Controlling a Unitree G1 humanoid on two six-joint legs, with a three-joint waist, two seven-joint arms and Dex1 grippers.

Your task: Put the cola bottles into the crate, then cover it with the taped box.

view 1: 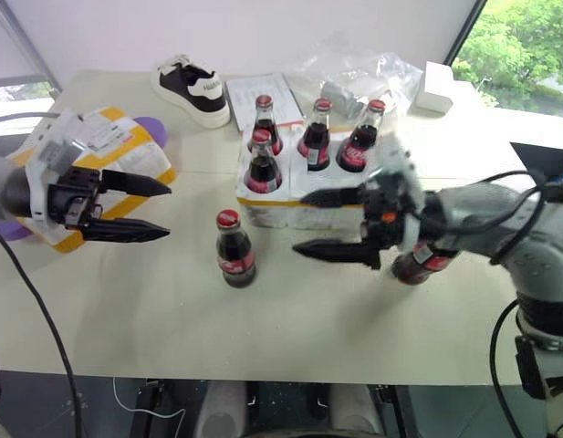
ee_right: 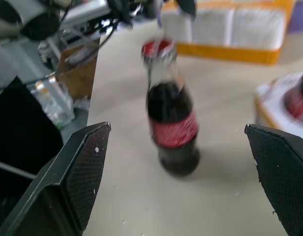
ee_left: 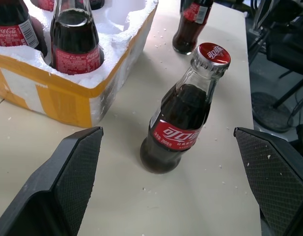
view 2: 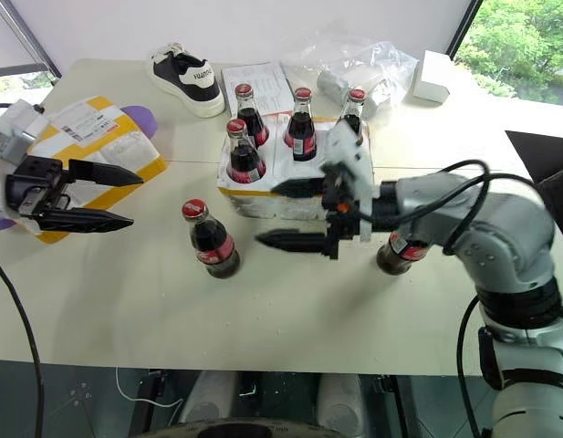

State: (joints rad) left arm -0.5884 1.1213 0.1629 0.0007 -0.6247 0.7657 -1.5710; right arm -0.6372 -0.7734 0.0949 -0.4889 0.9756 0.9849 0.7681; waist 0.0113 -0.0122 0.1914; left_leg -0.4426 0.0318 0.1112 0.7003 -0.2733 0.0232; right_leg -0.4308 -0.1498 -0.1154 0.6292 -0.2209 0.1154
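Cola bottles are split between the table and the crate, and neither gripper holds one. Farthest left lies the taped box (view 1: 99, 160), white with yellow bands and a shipping label, a purple piece showing at its far edge. The left gripper (view 1: 158, 208) hovers in front of that box, its arm coming in from the left edge and its two black fingers pointing level toward the middle of the table, spread wide with nothing between them. Just beyond those fingertips one loose bottle (view 1: 234, 249) stands upright on the table, in front of the crate's near left corner and apart from it; the left wrist view looks straight at it between the open fingers. The crate (view 1: 263, 205) sits behind it near the table's centre, with four bottles (view 1: 263, 164) upright in its wells and the two near right wells hidden by the right arm. The right gripper (view 1: 313, 224) reaches across from the right, wrist bent so its fingers point left toward the loose bottle, one finger in front of the crate wall and one lower over the table, held wide apart and empty. Behind that forearm a second loose bottle (view 1: 420, 265) stands on the table to the crate's right. At the far edge lie a black-and-white shoe (view 1: 190, 88), a paper sheet (view 1: 263, 91), a clear plastic bag (view 1: 354, 73) and a small white box (view 1: 438, 87).
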